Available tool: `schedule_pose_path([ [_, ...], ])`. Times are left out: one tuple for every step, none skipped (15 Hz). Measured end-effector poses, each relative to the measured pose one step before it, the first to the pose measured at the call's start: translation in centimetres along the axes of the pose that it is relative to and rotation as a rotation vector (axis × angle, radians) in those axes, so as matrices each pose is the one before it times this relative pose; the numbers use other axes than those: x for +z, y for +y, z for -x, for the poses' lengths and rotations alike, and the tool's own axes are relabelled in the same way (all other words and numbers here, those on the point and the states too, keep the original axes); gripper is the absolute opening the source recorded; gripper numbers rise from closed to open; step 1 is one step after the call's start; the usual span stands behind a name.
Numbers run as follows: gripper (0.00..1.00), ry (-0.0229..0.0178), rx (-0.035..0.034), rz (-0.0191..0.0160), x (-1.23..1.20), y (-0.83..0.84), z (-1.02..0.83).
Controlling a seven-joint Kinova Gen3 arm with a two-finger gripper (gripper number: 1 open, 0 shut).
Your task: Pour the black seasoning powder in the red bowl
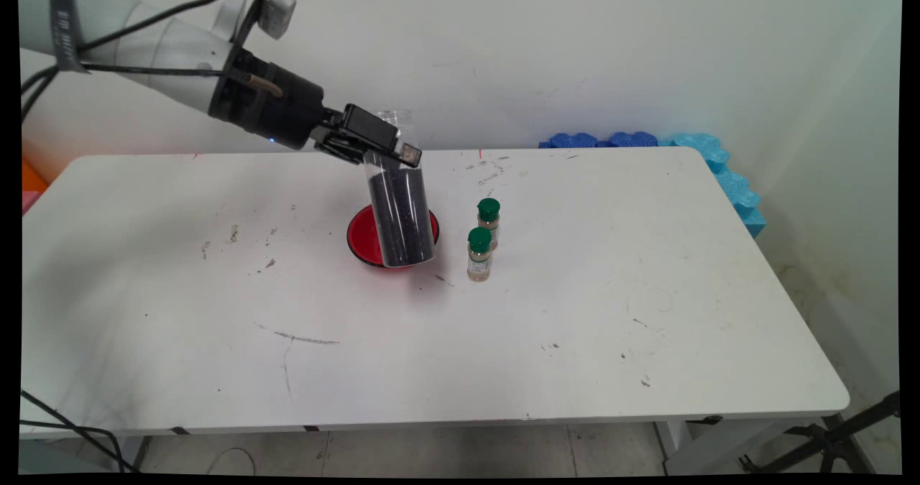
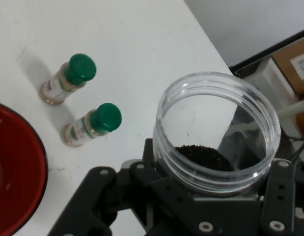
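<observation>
I see a white, scuffed tabletop [image 1: 575, 312] before a pale wall, with blue foam pieces [image 1: 690, 147] along its far right corner. On it, from the left, lie a red bowl [image 1: 363, 237] and then two green-capped spice bottles [image 1: 479, 253] just beside it. My arm reaches in from the upper left, sloping down, and the claw [image 1: 374, 144] pinches a clear open jar [image 1: 399, 212] of black grains near its rim, held tilted over the bowl.
</observation>
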Motion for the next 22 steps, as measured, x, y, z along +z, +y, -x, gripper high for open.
schedule_pose_path([
  [0.00,-0.00203,-0.03259,-0.00504,0.309,-0.493,0.051],
  [0.00,-0.00258,-0.02383,-0.00363,0.265,-0.365,0.062],
  [0.00,-0.00400,-0.02719,-0.00350,0.338,-0.404,0.081],
  [0.00,-0.00538,-0.02694,-0.00251,0.375,-0.387,0.105],
  [0.00,-0.00463,-0.02200,-0.00149,0.333,-0.326,0.097],
  [0.00,-0.00520,-0.02409,-0.00141,0.386,-0.363,0.109],
  [0.00,-0.00515,-0.02213,-0.00100,0.393,-0.355,0.095],
  [0.00,-0.00453,-0.01864,-0.00083,0.344,-0.315,0.082],
  [0.00,-0.00567,-0.02131,-0.00095,0.395,-0.365,0.094],
  [0.00,-0.00587,-0.02167,-0.00085,0.364,-0.362,0.105],
  [0.00,-0.00585,-0.01887,-0.00026,0.308,-0.313,0.097],
  [0.00,-0.00397,-0.01219,0.00002,0.196,-0.200,0.060],
  [0.00,-0.00676,-0.01928,0.00151,0.287,-0.286,0.104],
  [0.00,-0.00473,-0.01272,0.00136,0.185,-0.180,0.060],
  [0.00,-0.00823,-0.01988,0.00352,0.269,-0.253,0.107],
  [0.00,-0.00536,-0.01265,0.00256,0.165,-0.160,0.066],
  [0.00,-0.00802,-0.02022,0.00540,0.247,-0.222,0.080],
  [0.00,-0.00851,-0.02345,0.00690,0.265,-0.237,0.066],
  [0.00,-0.00777,-0.02382,0.00738,0.248,-0.219,0.035],
  [0.00,-0.00604,-0.02080,0.00606,0.201,-0.191,0.005],
  [0.00,-0.00364,-0.01334,0.00360,0.119,-0.130,0.001],
  [0.00,-0.00575,-0.02100,0.00566,0.190,-0.187,-0.017],
])
